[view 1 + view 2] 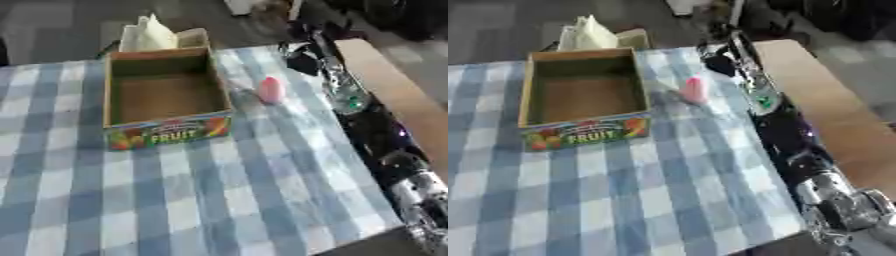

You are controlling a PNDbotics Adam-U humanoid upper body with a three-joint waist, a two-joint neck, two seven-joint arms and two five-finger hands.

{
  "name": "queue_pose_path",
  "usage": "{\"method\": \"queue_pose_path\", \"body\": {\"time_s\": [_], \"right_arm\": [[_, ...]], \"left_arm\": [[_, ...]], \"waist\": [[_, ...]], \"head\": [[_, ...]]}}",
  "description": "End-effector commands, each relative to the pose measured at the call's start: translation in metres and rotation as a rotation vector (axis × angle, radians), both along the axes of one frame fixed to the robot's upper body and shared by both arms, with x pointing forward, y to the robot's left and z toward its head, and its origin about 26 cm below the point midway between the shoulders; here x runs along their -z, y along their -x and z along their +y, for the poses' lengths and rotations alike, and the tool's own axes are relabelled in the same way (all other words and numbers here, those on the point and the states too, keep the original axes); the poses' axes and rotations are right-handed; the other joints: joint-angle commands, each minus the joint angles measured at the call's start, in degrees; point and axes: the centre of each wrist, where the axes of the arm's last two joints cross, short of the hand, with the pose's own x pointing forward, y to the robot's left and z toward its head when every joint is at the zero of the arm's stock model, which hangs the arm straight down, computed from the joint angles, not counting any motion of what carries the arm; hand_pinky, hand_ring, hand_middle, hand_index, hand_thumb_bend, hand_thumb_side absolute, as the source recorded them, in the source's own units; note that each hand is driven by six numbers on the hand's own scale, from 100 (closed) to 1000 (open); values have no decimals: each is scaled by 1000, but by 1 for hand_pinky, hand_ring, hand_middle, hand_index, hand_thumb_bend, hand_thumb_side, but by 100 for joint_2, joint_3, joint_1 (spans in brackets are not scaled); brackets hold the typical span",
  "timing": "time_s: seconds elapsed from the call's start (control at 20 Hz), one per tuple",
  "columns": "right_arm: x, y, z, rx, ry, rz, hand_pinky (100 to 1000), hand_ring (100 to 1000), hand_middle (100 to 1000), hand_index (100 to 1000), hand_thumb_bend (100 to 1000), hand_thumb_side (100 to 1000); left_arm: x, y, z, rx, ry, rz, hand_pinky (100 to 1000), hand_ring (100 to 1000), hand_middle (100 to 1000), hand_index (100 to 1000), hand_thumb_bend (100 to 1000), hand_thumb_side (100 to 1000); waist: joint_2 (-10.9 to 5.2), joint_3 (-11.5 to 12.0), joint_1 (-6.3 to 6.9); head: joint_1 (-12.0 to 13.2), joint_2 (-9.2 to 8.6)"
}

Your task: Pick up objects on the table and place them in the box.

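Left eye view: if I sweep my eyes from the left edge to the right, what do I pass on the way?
Checked tablecloth → open cardboard fruit box → small pink object → the robot's right arm, reaching along the table's right side → wooden board.

The right arm (367, 120) stretched from the lower right toward the far edge, its hand (302, 60) blurred
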Motion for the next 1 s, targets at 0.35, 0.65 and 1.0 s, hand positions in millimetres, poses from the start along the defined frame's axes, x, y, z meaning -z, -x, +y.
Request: {"method": "queue_pose_path", "body": {"time_s": [0.35, 0.65, 1.0], "right_arm": [[-18, 2, -13, -51, 240, 124, 672, 858, 792, 874, 118, 325], [-17, 2, -14, 4, 417, 223, 712, 893, 843, 898, 202, 342], [-11, 1, -15, 39, 545, 327, 724, 895, 854, 903, 248, 366]], "left_arm": [[-9, 1, 5, -6, -27, -27, 684, 505, 529, 653, 100, 852], [-9, 1, 5, -7, -26, -26, 684, 505, 528, 653, 100, 854], [-8, 1, 5, -8, -24, -25, 684, 504, 528, 653, 100, 856]], "waist": [[-111, -5, -9], [-103, 11, 0], [-90, 14, 2]], "head": [[-39, -8], [-57, -10], [-62, -20]]}}
